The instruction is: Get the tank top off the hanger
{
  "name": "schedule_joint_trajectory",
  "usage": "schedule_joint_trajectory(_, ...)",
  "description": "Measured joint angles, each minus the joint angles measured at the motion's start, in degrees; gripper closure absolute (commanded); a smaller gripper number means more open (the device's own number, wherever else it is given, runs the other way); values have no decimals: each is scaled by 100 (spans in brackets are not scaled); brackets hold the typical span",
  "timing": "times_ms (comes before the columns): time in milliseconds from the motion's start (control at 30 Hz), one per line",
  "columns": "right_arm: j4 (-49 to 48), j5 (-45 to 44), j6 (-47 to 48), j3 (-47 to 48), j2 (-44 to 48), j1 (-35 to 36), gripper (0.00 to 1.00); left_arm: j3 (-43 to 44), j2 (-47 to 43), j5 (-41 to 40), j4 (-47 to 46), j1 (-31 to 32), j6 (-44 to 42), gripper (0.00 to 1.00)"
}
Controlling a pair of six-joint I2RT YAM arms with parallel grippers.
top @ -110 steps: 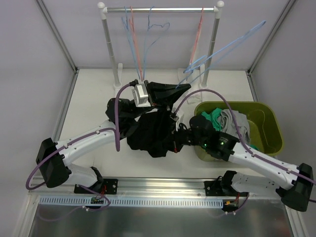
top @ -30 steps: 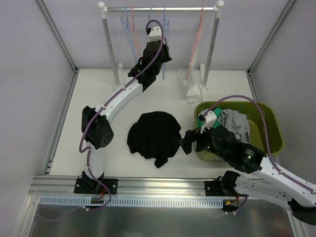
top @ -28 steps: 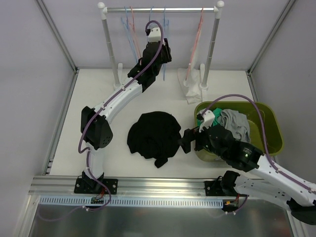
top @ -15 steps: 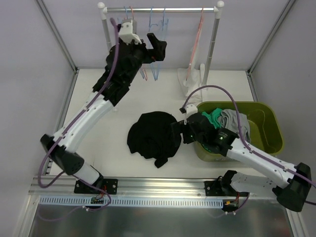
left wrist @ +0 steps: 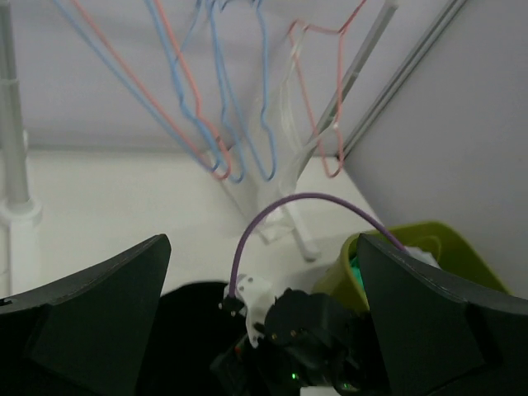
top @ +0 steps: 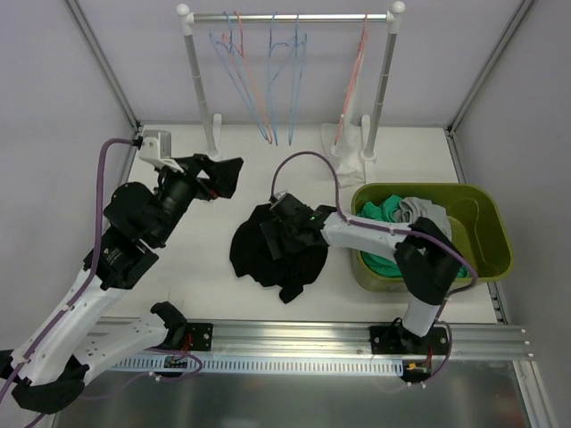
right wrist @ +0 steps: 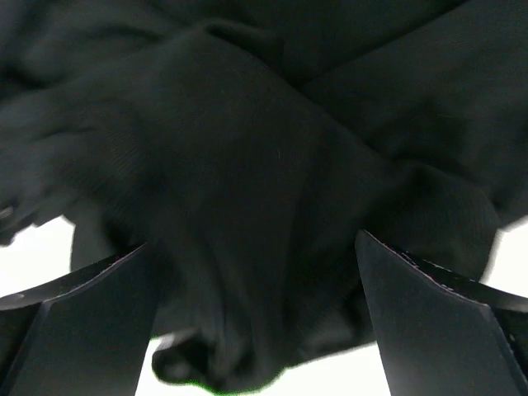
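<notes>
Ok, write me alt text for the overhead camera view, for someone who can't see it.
A black tank top lies crumpled on the white table, off any hanger, with the right claw down over it. The left claw hangs open to the left. Behind, bare wire hangers hang on a rail, and a green bin of clothes sits at right.

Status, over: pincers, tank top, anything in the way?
Left pincer open, empty, in the air. Right pincer open, just above the tank top. Tank top loose, heaped on the table. Nothing seen in the way.
</notes>
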State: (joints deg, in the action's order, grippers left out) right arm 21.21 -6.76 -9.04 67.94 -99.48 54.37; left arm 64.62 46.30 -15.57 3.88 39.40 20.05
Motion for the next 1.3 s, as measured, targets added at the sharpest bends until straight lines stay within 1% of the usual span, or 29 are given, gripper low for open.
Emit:
schedule_joint_trajectory(100, 79, -105, 0, 284, -828, 107, 1, -225, -363, -170, 815, 0, 13, 1)
schedule_joint_trajectory(133, 177, -267, 11, 457, -968, 168, 7, -291, -485, -229, 1097, 0, 22, 1)
schedule_joint_trajectory(167, 157, -326, 9, 551, -1034, 223, 37, -365, -605, -278, 1373, 0, 35, 1)
schedule_joint_trajectory(233, 146, -455, 7, 636, -1134, 313, 86, -542, -922, -297, 1840, 0, 44, 1)
schedule_joint_trajectory(267, 94, -448, -33, 638, -1137, 334, 100, -654, -1095, -293, 2037, 0, 42, 1)
schedule_joint_trajectory(367, -20, -474, -101, 551, -1056, 348, 100, -1067, -1681, -262, 2356, 0, -4, 1)
schedule_joint_trajectory(467, -129, -503, -33, 188, -682, 345, 100, -1628, -2127, -125, 2500, 0, -70, 1)
schedule_joint_trajectory(533, -35, -533, 66, -22, -227, 330, 100, -1980, -2205, 13, 2618, 0, -120, 1)
schedule_joint_trajectory(633, 181, -645, 271, -46, 868, 258, 100, -2245, -2146, 197, 2822, 2, -166, 1)
schedule_joint_trajectory(733, 468, -796, 474, 378, 1945, 55, 100, -2282, -2131, 208, 2916, 0, -197, 1)
schedule_joint_trajectory(867, 887, -1062, 767, 1143, 2887, -264, 100, -2282, -2162, 186, 2944, 0, -271, 2)
schedule_joint_trajectory(933, 1226, -1246, 944, 1554, 3167, -356, 100, -2282, -2210, 173, 2944, 0, -286, 1)
schedule_joint_trajectory(1033, 1803, -1451, 1152, 2184, 3353, -575, 100, -2282, -2282, 157, 2946, 0, -293, 1)
schedule_joint_trajectory(1200, 2702, -1770, 1368, 2903, 3709, -1434, 100, -2282, -2315, 153, 2946, 0, -295, 1)
schedule_joint_trajectory(1300, 3139, -1952, 1434, 3067, 4046, -2006, 100, -2282, -2315, 153, 2949, 0, -297, 1)
